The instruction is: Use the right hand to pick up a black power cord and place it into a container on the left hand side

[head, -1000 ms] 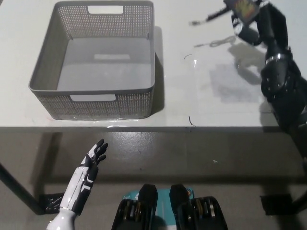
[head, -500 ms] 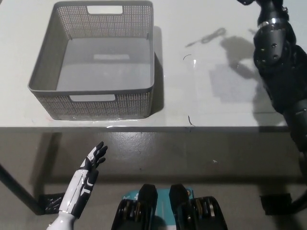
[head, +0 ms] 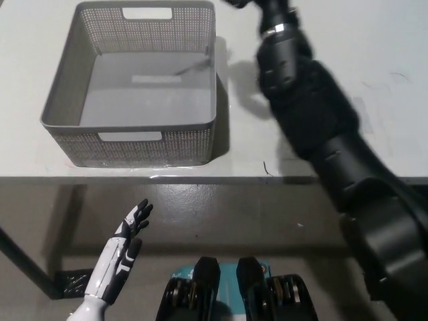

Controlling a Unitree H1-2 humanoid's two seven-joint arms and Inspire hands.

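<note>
A white table (head: 134,170) fills the upper part of the view, its front edge running straight across. Below it lies a grey, smooth floor (head: 221,214) in the table's shadow. A dark table leg (head: 23,261) slants down at the lower left. Soft shadows fall on the tabletop.

Grey perforated container (head: 130,144) upright on white table's left part, handle cutouts at both ends; cord not visible.

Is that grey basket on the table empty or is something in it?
Seemingly empty. The grey basket's floor looks bare, with only a thin shadow line near its far right corner. The right hand is cut off at the top edge, so the cord is unseen.
</note>
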